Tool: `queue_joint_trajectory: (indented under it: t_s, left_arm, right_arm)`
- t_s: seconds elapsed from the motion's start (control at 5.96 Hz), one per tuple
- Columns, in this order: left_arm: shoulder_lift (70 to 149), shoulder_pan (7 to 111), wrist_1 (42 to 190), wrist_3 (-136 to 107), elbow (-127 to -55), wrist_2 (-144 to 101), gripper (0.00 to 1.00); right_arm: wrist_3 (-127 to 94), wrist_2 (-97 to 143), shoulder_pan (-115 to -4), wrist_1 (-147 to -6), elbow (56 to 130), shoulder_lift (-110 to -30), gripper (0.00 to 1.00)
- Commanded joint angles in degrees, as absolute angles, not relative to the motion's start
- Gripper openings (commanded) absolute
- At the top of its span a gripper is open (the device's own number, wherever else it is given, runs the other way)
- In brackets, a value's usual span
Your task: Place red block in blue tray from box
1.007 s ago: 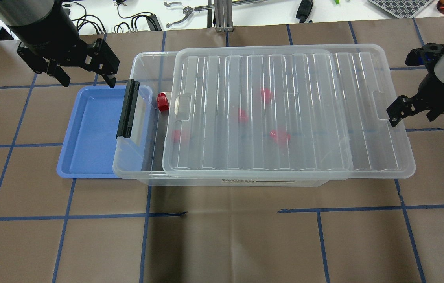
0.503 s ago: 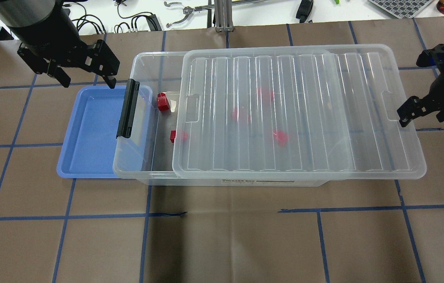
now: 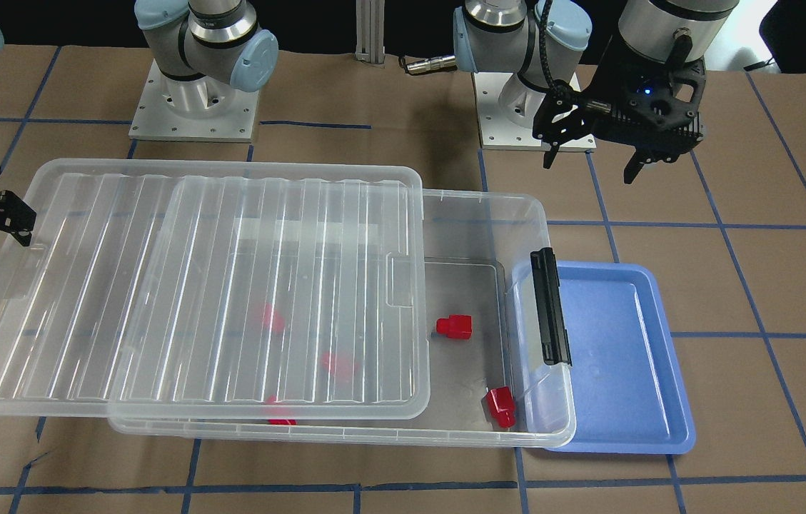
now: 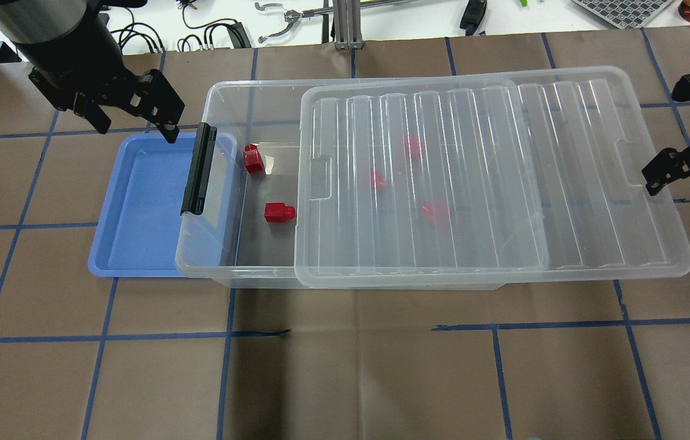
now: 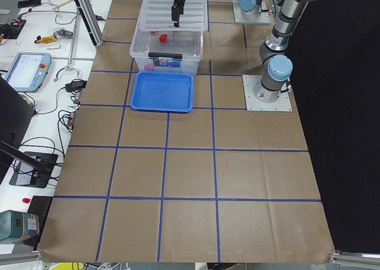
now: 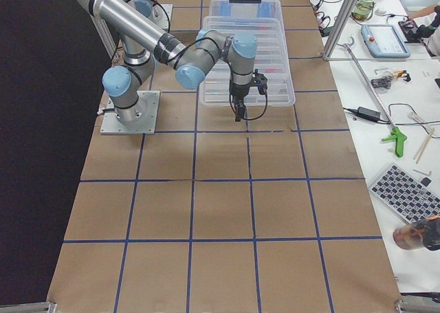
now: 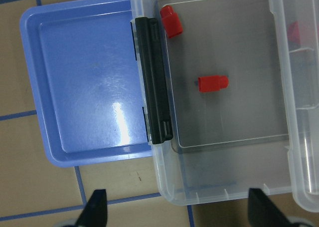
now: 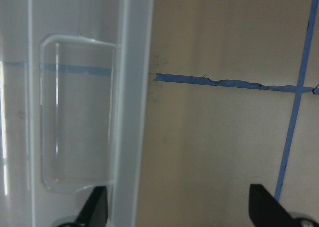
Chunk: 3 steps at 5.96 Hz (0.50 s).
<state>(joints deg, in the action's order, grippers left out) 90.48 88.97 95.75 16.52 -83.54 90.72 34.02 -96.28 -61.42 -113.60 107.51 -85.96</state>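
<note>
The clear box lies across the table's middle, its ribbed lid shifted to the right. Two red blocks lie uncovered at the box's left end; three more show blurred under the lid. The blue tray sits left of the box, partly under its latch end, and holds nothing. My left gripper is open and empty above the tray's far edge. My right gripper is open, one finger at the lid's right rim.
A black latch clip stands at the box's left end over the tray. Cables and tools lie beyond the table's far edge. The robot bases stand on the near side of the box.
The lid has slid to the right along with my right gripper, and the second red block at the box's left end is now uncovered. The left gripper has barely moved.
</note>
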Motion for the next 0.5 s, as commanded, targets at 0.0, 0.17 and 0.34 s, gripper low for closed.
queue_joint_trajectory:
  t_s: [0.0, 0.17, 0.34]
  left_arm:
    - [90.4, 89.5, 96.5, 31.8, -84.0, 90.8, 0.98]
    - [91.1, 89.9, 96.4, 40.1, -83.9, 90.8, 0.98]
    - [92.3, 90.1, 95.9, 47.4, -83.8, 90.8, 0.98]
  right_arm:
    - [34.4, -96.5, -59.7, -113.7, 107.4, -86.0, 1.0]
    - [34.4, -96.4, -58.2, -113.7, 107.4, -86.0, 1.0]
    - [34.4, -96.4, -56.9, -113.6, 107.4, -86.0, 1.0]
